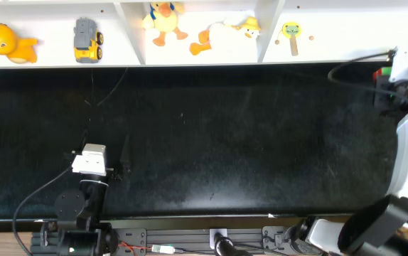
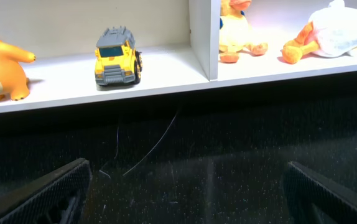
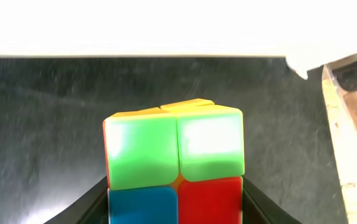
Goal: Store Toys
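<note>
Within the right gripper (image 3: 175,208) sits a clamped cube (image 3: 173,149).

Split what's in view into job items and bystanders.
Job: puzzle cube held in the right end effector; white shelf; toys already shelved: orange dinosaur-like figure, yellow truck, yellow plush duck, white plush duck, yellow handled toy.
Bystanders: black mat, wooden board, open left end effector.

The counter (image 1: 225,142) is matt black, finely speckled and scuffed with pale scratches, the shelf (image 2: 166,65) smooth white, the toy truck (image 2: 117,57) hard glossy plastic, the duck (image 2: 237,31) soft plush cloth, the cube (image 3: 174,162) smooth shiny plastic, and a board (image 3: 352,143) at the counter's edge bare pale wood.
</note>
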Robot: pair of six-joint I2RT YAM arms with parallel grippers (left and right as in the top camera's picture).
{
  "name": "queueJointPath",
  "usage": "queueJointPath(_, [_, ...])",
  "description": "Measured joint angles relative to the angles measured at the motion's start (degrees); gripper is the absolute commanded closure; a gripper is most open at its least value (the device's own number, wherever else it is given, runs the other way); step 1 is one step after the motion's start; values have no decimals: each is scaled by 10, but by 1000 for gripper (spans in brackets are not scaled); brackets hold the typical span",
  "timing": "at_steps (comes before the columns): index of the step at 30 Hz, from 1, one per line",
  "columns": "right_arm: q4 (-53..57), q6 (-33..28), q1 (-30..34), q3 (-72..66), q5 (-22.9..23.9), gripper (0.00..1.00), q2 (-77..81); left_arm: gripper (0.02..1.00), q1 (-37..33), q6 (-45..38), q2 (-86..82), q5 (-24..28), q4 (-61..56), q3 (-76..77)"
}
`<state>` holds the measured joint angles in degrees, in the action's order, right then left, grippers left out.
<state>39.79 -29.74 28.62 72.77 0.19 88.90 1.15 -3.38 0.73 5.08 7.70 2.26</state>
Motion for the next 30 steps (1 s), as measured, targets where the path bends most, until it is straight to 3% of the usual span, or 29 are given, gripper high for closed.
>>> queueJointPath(19, [18, 40, -56, 165, -7, 597, 163, 20, 0, 0, 0, 0, 0, 0])
queueJointPath(30, [10, 58, -58, 184, -30, 579, 196, 20, 0, 0, 0, 0, 0, 0])
